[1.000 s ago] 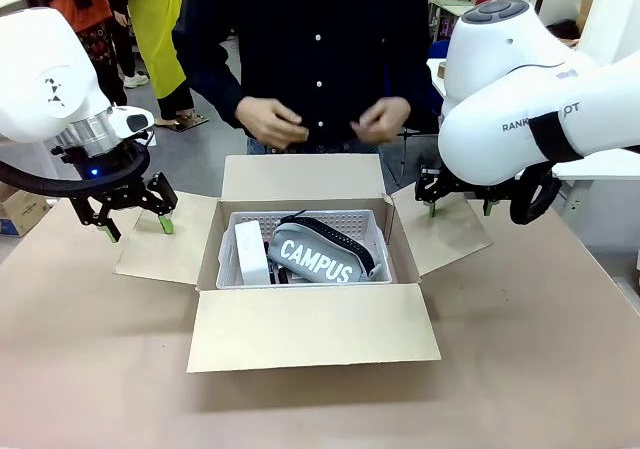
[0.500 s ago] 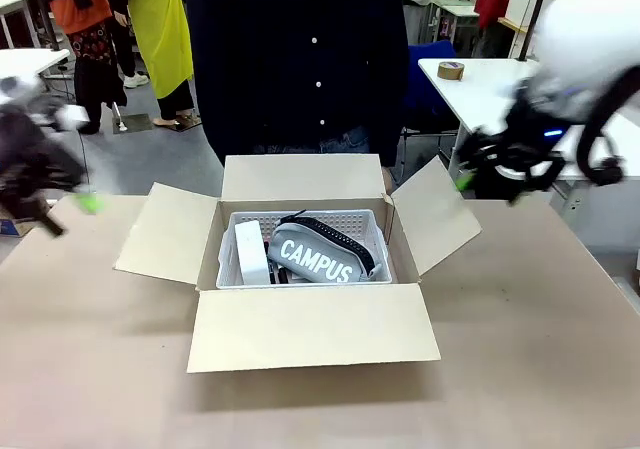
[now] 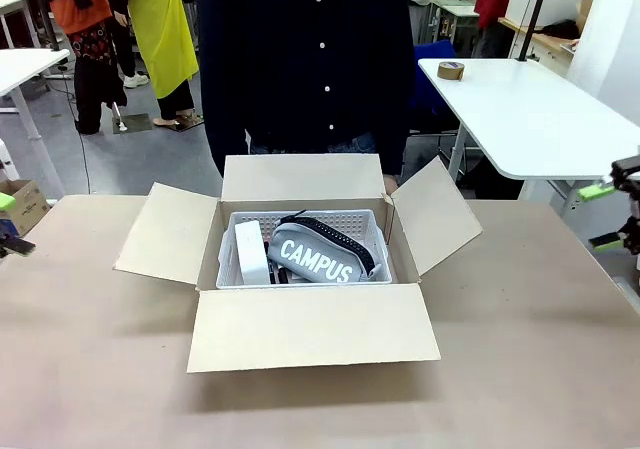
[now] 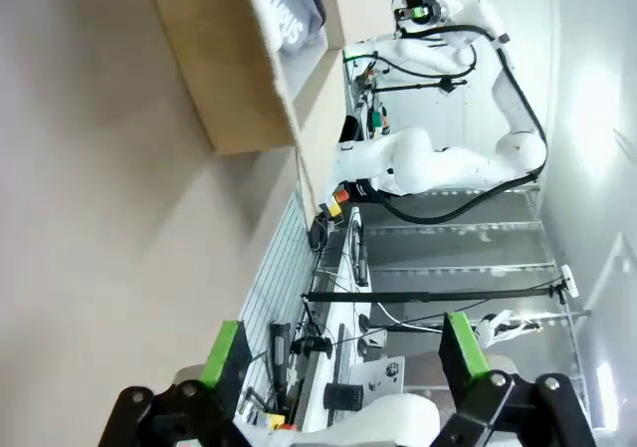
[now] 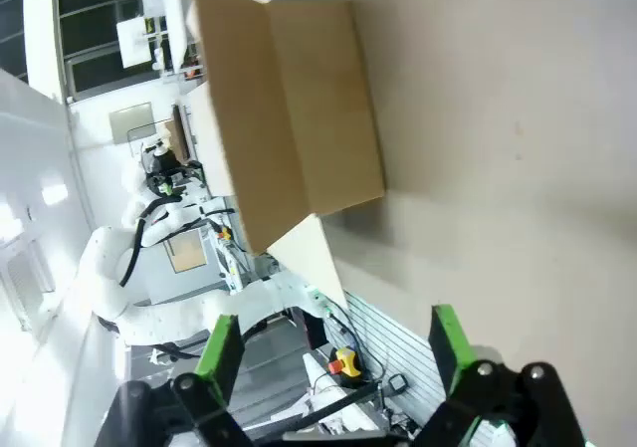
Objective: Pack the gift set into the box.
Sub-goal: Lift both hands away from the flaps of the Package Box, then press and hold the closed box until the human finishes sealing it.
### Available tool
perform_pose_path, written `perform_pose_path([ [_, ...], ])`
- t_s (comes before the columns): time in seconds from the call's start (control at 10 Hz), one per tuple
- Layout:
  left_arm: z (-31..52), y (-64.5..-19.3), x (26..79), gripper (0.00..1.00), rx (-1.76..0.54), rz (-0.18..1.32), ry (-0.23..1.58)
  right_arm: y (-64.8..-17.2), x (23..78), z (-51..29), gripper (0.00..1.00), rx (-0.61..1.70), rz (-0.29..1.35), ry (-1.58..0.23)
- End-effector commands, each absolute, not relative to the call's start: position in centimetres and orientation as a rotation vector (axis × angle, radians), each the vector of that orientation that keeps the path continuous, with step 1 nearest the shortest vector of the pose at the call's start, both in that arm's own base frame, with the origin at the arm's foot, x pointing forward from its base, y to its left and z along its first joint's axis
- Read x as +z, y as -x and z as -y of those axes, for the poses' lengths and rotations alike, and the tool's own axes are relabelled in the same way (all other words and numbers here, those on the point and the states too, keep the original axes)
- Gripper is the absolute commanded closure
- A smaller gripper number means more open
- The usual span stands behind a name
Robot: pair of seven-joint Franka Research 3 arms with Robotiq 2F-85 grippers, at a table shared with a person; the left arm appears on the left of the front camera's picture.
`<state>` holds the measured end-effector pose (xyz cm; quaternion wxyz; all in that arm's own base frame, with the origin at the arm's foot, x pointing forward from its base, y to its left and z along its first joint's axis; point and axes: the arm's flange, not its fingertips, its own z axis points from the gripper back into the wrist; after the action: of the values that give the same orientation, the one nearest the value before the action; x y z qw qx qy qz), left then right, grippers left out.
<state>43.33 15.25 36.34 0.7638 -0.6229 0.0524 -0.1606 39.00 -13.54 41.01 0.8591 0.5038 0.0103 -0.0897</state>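
Fingers (image 4: pixel 221 352) of left gripper (image 4: pixel 343 355): green pads, spread wide, nothing between, above bare table (image 4: pixel 90 218). Fingers (image 5: pixel 448 339) of right gripper (image 5: pixel 333 345): likewise apart and empty, above the table. In the front view, both grippers at the table's left and right edges, well apart from the box (image 3: pixel 310 324).

Left wrist view: box sideways at top, a slice of grey pouch (image 4: pixel 289 14) above its rim. Right wrist view: box from outside, brown wall and flap, interior hidden. Front view: interior in full.

Box: mid-table, all four flaps open. Near flap folded out flat, side flaps splayed, far flap raised. Inside: grey perforated tray (image 3: pixel 360 219).

In tray, left end: white packet (image 3: pixel 250 252), on edge. Just right of it: pouch, lettered "CAMPUS", black strap along top. Low between the two: small dark items (image 3: pixel 280 274), too small to identify.

Beyond box: person (image 3: pixel 300 59) in dark buttoned shirt, standing at far edge. Farther right: white side table (image 3: pixel 520 109) with tape roll (image 3: pixel 451 70).
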Motion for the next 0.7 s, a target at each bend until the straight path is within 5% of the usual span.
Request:
perform_pose_path([
  [0.0, -15.26, -40.09, 40.86, 0.0, -0.348, -0.077, 1.164, -38.38, 46.25, 11.07, 0.0, -0.116, 0.049, -0.904],
  [0.6, -15.26, -40.09, 40.86, 0.0, -0.348, -0.077, 1.164, -38.38, 46.25, 11.07, 0.0, -0.116, 0.049, -0.904],
])
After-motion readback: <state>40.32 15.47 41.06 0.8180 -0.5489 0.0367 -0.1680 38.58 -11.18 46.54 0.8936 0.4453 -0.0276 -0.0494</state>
